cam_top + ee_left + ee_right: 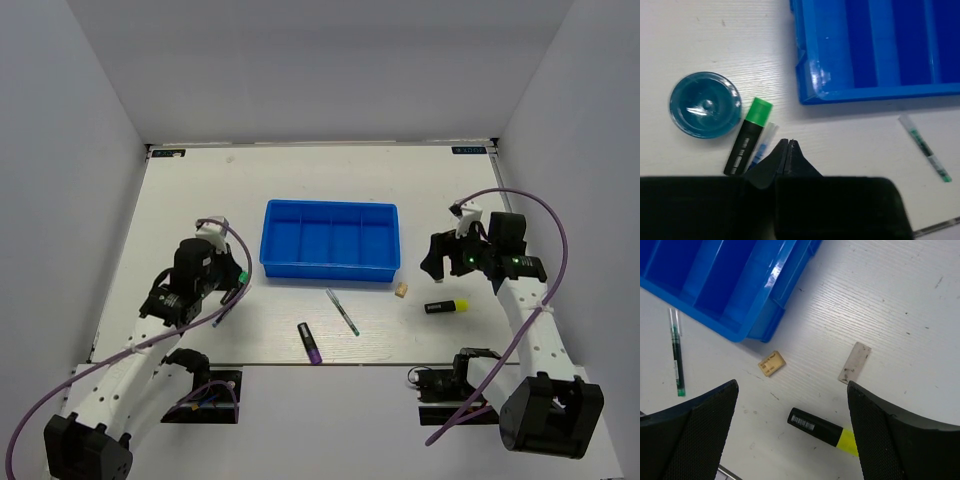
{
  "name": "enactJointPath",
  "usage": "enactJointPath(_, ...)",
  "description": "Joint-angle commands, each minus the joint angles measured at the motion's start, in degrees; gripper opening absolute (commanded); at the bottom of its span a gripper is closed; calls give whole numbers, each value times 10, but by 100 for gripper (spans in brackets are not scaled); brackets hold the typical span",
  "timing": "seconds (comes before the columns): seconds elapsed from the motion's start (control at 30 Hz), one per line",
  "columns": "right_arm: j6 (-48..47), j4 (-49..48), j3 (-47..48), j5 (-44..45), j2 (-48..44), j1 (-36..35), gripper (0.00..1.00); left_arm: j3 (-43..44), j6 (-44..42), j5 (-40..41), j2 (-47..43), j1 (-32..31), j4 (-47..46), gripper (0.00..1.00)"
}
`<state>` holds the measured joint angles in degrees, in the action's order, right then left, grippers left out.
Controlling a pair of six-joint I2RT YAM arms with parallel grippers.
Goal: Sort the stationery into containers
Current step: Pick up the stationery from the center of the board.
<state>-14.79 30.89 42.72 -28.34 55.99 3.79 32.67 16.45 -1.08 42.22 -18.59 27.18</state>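
The blue tray stands mid-table, and the compartments that show hold nothing. In front of it lie a thin green pen, a purple-black marker, a beige eraser and a yellow-black highlighter. My right gripper hangs open above the highlighter, with the beige eraser and a flat whitish eraser just beyond. My left gripper is shut on nothing, its tips beside a green-black highlighter and a blue pen. A bluish round piece sits left of them.
The tray's near corner lies just beyond and to the right of my left fingertips. White walls enclose the table on three sides. Purple cables loop from both arms. The arm bases sit at the near edge.
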Motion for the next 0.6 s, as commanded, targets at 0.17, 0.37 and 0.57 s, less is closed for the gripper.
enactJointPath(0.17,2,7,33,102,-14,-3,90,42,7,87,60,2,37,67)
enactJointPath(0.37,-49,59,54,49,9,-5,90,77,12,151,101,21,61,96)
enactJointPath(0.57,-34,37,37,27,10,-8,0,108,5,170,184,46,67,92)
